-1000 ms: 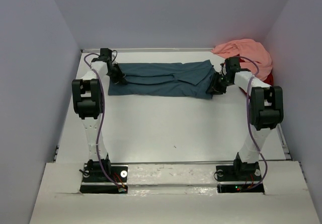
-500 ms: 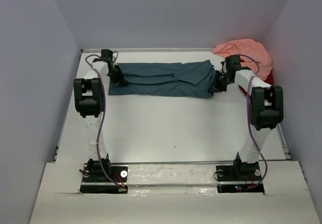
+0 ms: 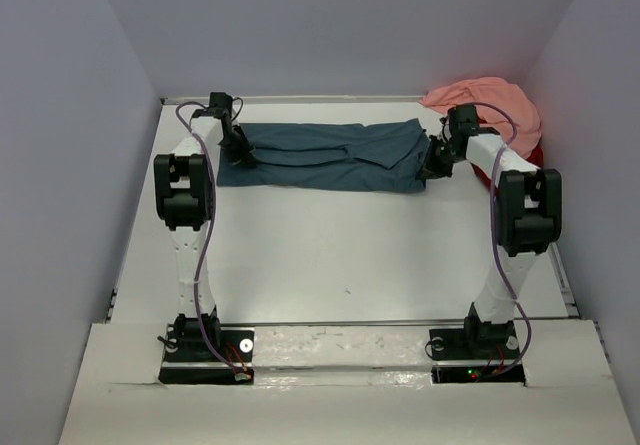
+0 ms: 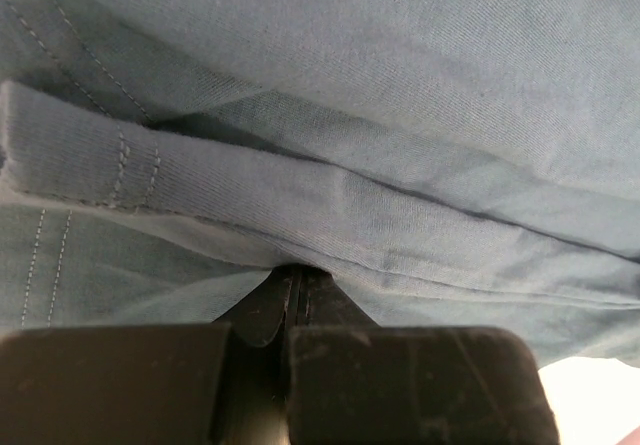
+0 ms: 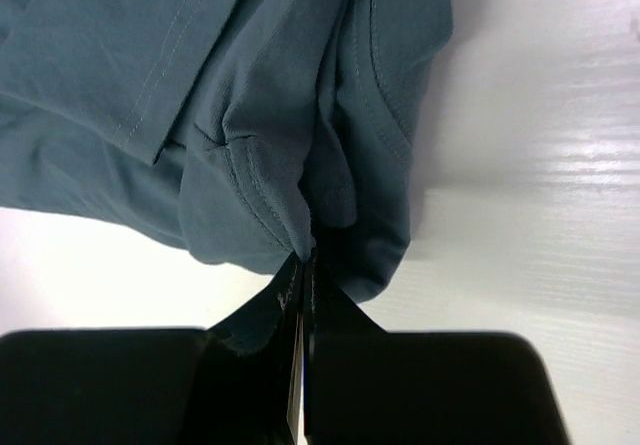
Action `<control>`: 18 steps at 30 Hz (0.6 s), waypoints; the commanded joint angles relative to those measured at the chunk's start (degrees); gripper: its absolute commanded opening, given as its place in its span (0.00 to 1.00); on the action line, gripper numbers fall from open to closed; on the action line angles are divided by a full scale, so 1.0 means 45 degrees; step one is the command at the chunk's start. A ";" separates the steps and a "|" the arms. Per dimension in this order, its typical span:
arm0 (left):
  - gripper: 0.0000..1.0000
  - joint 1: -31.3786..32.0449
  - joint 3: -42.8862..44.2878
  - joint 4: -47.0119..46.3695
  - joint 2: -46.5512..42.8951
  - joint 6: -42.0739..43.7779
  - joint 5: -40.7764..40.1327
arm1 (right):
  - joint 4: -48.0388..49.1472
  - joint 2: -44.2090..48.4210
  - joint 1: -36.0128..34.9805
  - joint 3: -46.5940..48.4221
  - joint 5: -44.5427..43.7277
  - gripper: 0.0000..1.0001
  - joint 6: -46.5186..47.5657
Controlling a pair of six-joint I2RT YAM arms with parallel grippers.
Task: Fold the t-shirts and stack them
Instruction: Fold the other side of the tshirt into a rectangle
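Teal-blue shirt (image 3: pixel 330 155) lies part-folded as a long band across the far side of the table (image 3: pixel 330 265), left gripper (image 4: pixel 296 280) and right gripper (image 5: pixel 305 265) each pinched closed on one end; salmon pink shirt (image 3: pixel 490 103) and red shirt (image 3: pixel 533 156) sit heaped at far right, unfolded, nothing stacked.

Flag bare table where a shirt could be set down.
Free: the wide white table between the dark teal-blue cotton t-shirt's near edge and the arm bases. Crowded: far right corner, where the salmon pink t-shirt and red t-shirt are heaped; the left gripper and right gripper pinch the teal shirt's ends.
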State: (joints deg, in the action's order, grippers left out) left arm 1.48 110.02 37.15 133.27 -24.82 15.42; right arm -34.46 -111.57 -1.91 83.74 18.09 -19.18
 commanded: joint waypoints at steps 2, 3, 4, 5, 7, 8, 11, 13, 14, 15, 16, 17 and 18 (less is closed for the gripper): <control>0.00 0.0043 0.0317 0.0846 0.0716 0.0476 -0.1317 | -0.0486 -0.0441 -0.0044 0.1076 -0.0990 0.00 0.0472; 0.00 0.0043 0.0356 0.0886 0.0735 0.0496 -0.1375 | -0.0565 -0.0596 -0.0044 0.1174 -0.1108 0.00 0.0512; 0.00 0.0024 0.0395 0.0925 0.0755 0.0515 -0.1415 | -0.0701 -0.0675 -0.0044 0.1388 -0.1322 0.00 0.0609; 0.00 0.0024 0.0434 0.0944 0.0755 0.0515 -0.1434 | -0.0760 -0.0772 -0.0044 0.1467 -0.1421 0.00 0.0648; 0.00 0.0043 0.0435 0.0964 0.0755 0.0515 -0.1454 | -0.0838 -0.0870 -0.0044 0.1643 -0.1577 0.00 0.0766; 0.00 0.0024 0.0435 0.0983 0.0755 0.0515 -0.1473 | -0.0936 -0.0910 0.0072 0.1779 -0.1675 0.00 0.0805; 0.00 0.0024 0.0434 0.1003 0.0755 0.0496 -0.1493 | -0.1131 -0.1066 0.0365 0.1878 -0.1851 0.00 0.0747; 0.00 0.0024 0.0435 0.1023 0.0735 0.0496 -0.1532 | -0.1171 -0.1105 0.0521 0.1820 -0.1949 0.00 0.0727; 0.00 0.0024 0.0473 0.1023 0.0755 0.0515 -0.1532 | -0.1229 -0.1086 0.0523 0.1781 -0.1988 0.00 0.0708; 0.00 0.0024 0.0551 0.1061 0.0755 0.0496 -0.1532 | -0.1249 -0.1086 0.0658 0.1742 -0.2201 0.00 0.0649; 0.00 0.0024 0.0571 0.1081 0.0774 0.0515 -0.1532 | -0.1307 -0.1067 0.0775 0.1742 -0.2241 0.00 0.0668; 0.00 0.0024 0.0610 0.1139 0.0794 0.0496 -0.1551 | -0.1366 -0.1066 0.0777 0.1742 -0.2455 0.00 0.0630; 0.00 0.0024 0.0668 0.1159 0.0852 0.0515 -0.1552 | -0.1424 -0.1066 0.0777 0.1742 -0.2611 0.00 0.0629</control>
State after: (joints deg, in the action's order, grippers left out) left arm 1.89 112.18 39.29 134.17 -24.47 13.37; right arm -39.33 -115.94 -0.03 89.56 10.94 -17.10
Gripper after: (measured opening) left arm 0.014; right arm 0.012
